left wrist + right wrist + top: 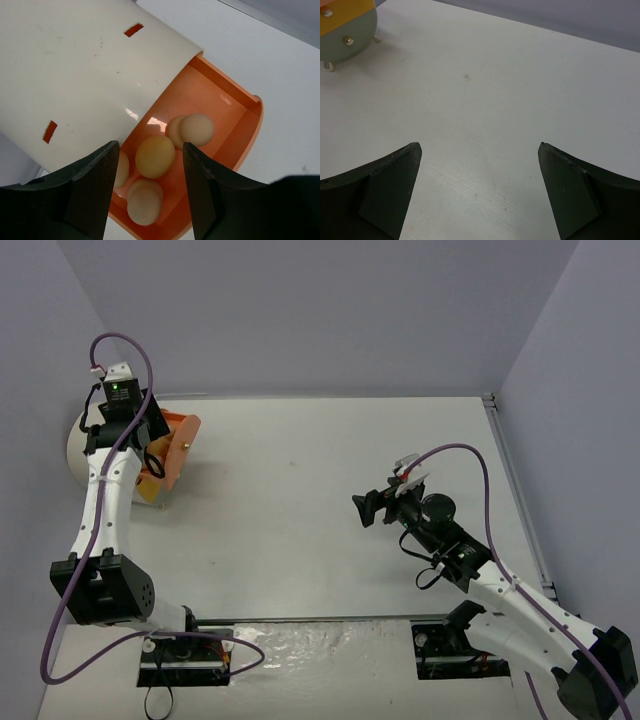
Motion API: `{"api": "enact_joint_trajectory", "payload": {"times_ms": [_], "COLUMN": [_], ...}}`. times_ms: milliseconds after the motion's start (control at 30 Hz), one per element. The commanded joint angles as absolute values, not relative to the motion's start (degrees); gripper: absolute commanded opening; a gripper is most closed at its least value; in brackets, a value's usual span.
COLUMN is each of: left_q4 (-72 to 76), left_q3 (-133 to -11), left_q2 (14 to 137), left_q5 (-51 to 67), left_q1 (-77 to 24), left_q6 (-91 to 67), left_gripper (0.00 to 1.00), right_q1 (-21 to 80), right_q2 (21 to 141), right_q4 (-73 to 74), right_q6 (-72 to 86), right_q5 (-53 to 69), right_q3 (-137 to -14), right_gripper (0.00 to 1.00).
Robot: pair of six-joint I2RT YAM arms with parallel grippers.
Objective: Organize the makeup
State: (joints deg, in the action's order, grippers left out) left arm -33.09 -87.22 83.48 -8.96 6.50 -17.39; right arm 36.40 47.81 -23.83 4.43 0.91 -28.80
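Sponges lie scattered in drawer.

White table [320,490] – plain lavender-grey walls [300,310] on three sides (metal rail [517,490] along right edge), even soft light.

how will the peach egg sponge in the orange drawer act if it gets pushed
Probably rolls: the sponge is rounded, egg-shaped and lying loose. Likely light and squashy, judging by its matte, foam-like surface. The orange drawer and neighbouring sponges should stop it travelling far.
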Motion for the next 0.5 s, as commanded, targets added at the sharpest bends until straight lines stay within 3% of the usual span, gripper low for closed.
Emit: {"api": "enact_joint_trajectory", "payload": {"times_ms": [0, 267, 467], "left_q4": [-31.40, -33.47, -35.27], "left_q3": [-90.93, -94.46, -92.01], "left_q2": [82.41, 76.56, 76.12], "left_q5": [-6.76, 4.47, 8.96], "left_q1": [6.77, 5.73, -4.71], "left_q6": [-17.99, -20.32, -21.90], "left_gripper": [0.51, 0.51, 0.55], "right_q1": [36.20, 36.12, 36.07], "right_q2": [47.72, 47.90, 48.39], "right_q4": [-29.28, -29.27, -29.36], "right_q6": [4.57, 4.57, 4.80], "right_q5": [1.92, 1.95, 2.08], "right_q3": [-29.27, -29.36, -29.30], "right_gripper": [1.00, 1.00, 1.00]}}
